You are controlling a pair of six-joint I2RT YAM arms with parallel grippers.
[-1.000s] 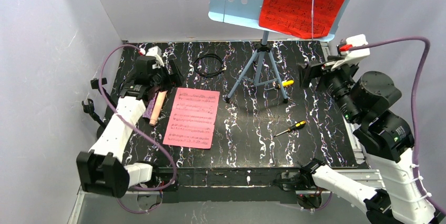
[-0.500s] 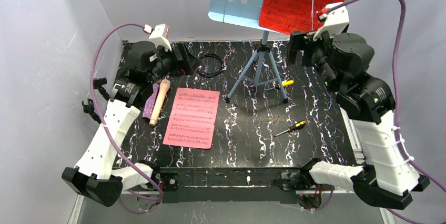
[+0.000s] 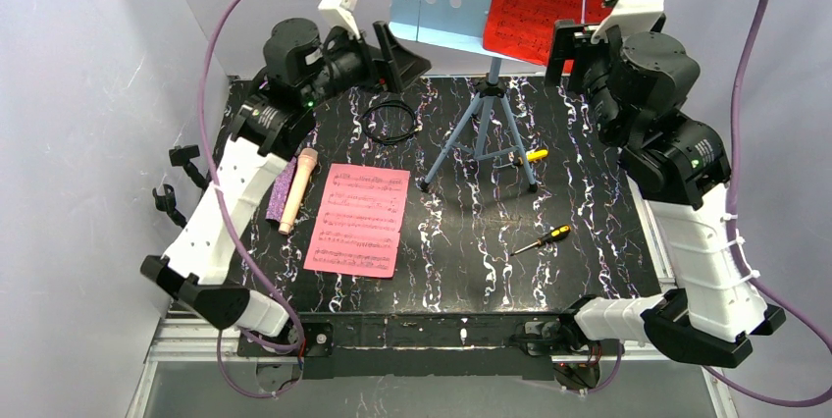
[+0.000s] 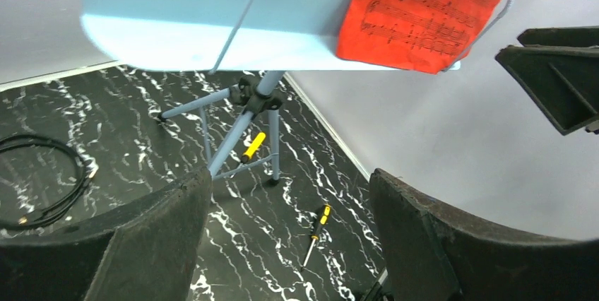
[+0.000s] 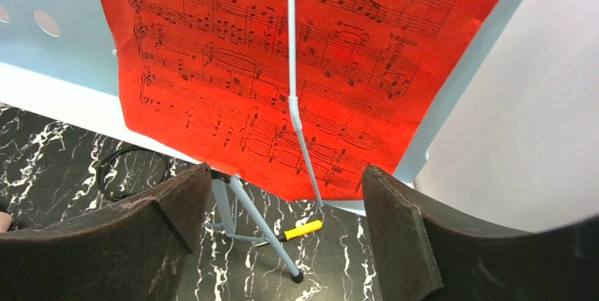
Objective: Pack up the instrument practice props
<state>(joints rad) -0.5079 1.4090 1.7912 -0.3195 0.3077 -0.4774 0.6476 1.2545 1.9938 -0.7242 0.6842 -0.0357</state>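
the right gripper (image 5: 286, 177) faces the red sheet (image 5: 233, 54), which hangs straight ahead of it and a little above. its jaws are spread wide with nothing between them. the sheet's lower edge sits just beyond the fingertips; i cannot tell whether it touches them. the sheet leans on the blue stand (image 5: 63, 96), and a thin wire arm (image 5: 292, 68) runs down its middle, in line with the gap between the jaws.

this is one page of paper: very light, floppy, and easy to crease or tear, with no stiffness to push against. the wire arm probably pins it to the stand, so a straight pull toward the gripper could rip it. the best hold looks like the free lower edge or a bottom corner, to one side of the wire. pinch it flat between the pads, then ease it sideways or upward out from under the wire.

the left gripper (image 3: 400, 53) is also wide and empty, raised near the other end of the stand. the red sheet is ahead of it and up to its right. the pink sheet (image 3: 358, 219), cream microphone (image 3: 297, 187) and purple microphone (image 3: 283, 194) lie on the table (image 3: 589, 271), well below and behind it.
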